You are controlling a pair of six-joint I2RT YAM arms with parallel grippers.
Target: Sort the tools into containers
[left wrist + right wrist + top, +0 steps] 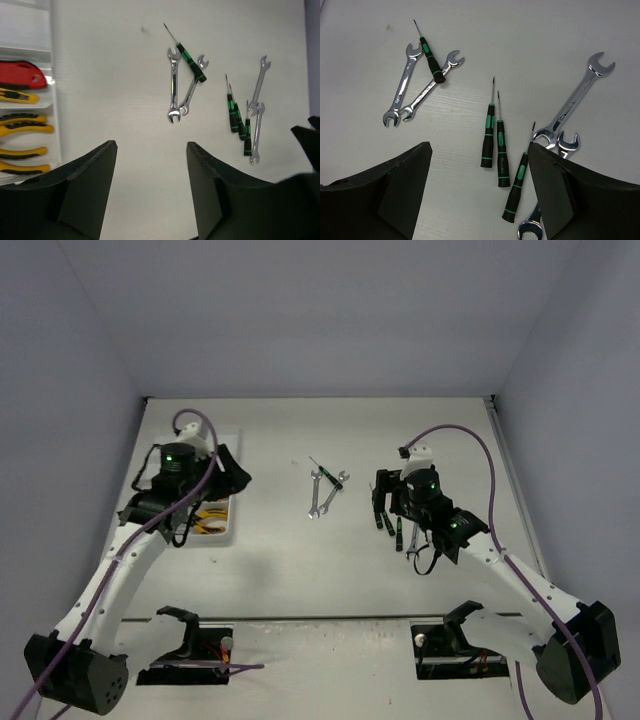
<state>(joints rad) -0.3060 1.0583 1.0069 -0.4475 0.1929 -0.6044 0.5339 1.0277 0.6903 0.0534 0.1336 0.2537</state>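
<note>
Three screwdrivers point(497, 145) lie on the table right of centre, below your R gripper point(479, 146): jaws spread, holding nothing. Two wrenches point(575, 97) sit just right of them. L gripper point(150, 145), also spread & empty, hangs by the tray point(54, 100) at left, w/ pliers point(22, 125) and a red cutter point(22, 75) inside.
</note>
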